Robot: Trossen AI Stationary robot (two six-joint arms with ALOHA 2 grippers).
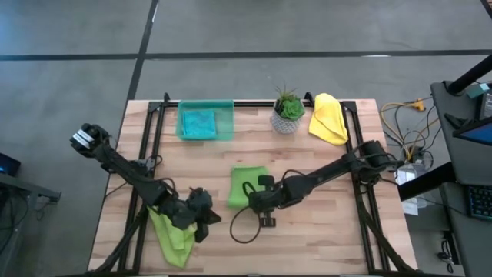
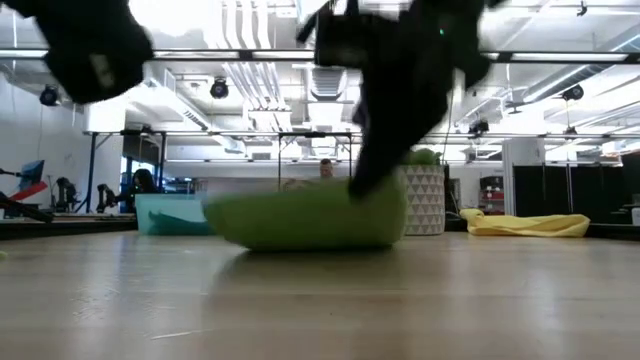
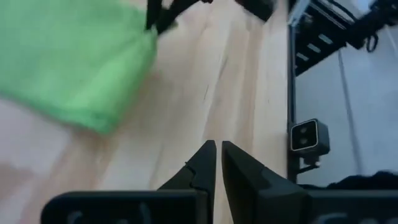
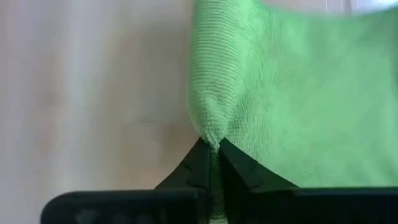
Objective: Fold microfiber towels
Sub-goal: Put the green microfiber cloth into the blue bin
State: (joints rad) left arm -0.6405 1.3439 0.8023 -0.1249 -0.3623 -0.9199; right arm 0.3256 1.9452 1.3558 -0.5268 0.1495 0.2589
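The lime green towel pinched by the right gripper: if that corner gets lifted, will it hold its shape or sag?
Probably sag. The lime green towel bunches into soft ridges where the right gripper pinches its corner, so it looks floppy. It likely weighs little, and its nubby pile should resist slipping. The left gripper, shut and empty, supports nothing.

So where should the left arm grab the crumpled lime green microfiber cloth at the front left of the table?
Probably the end of the crumpled lime green microfiber cloth nearest the table's front edge. The cloth lies as a long bunched strip, partly under the left gripper, whose jaws are shut and empty, so that free end is exposed. Come straight down and pinch a raised fold.
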